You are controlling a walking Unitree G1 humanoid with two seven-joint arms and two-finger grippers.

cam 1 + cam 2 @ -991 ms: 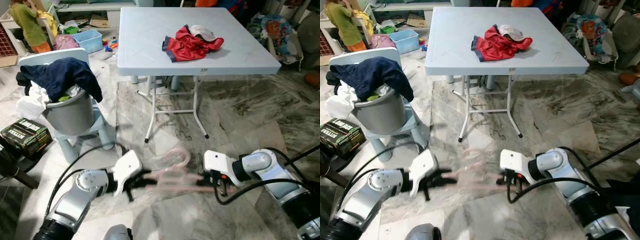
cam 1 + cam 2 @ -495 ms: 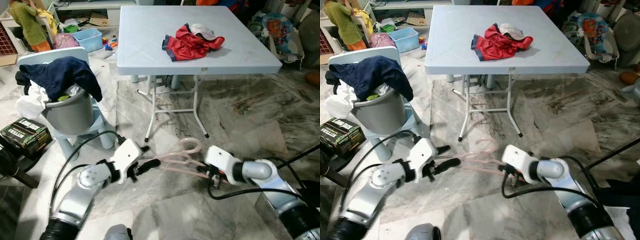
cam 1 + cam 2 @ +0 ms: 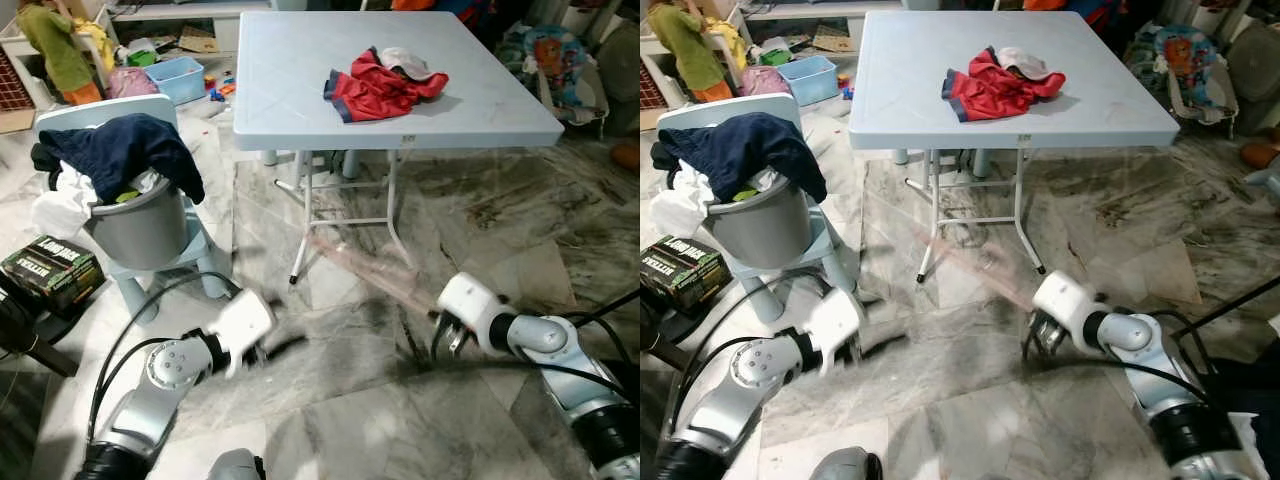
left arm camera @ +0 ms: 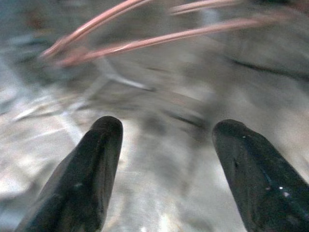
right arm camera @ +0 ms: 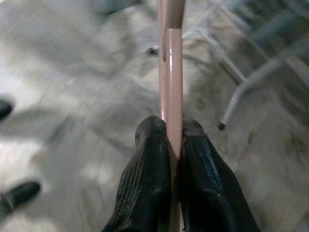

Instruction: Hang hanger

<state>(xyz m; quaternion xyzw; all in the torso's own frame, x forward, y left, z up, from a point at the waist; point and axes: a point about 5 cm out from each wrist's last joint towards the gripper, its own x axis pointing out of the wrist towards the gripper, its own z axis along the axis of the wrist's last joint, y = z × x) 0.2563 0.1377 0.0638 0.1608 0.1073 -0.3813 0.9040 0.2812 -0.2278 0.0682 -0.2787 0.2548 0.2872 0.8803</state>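
A pale blue folding surface [image 3: 300, 90] stands on the marbled floor [image 3: 520, 230], with a red garment [image 3: 375, 90] crumpled on it beside a white cloth [image 3: 405, 65]. A grey bucket [image 3: 135, 235] sits on a light blue chair [image 3: 110, 110], a navy garment [image 3: 115, 150] draped over its rim. Near the chair lies a dark box [image 3: 50, 270]. Farther back are a blue bin [image 3: 180, 78] and a person [image 3: 55, 50].

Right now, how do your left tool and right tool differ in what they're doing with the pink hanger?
The right tool is shut on the pink hanger, its fingers pinching the bar between them; the left tool is open and holds nothing, with the hanger lying beyond its fingertips. In the head views the right tool is toward the table leg, and the left tool is nearer the grey bucket. Both sit high over the marble floor.
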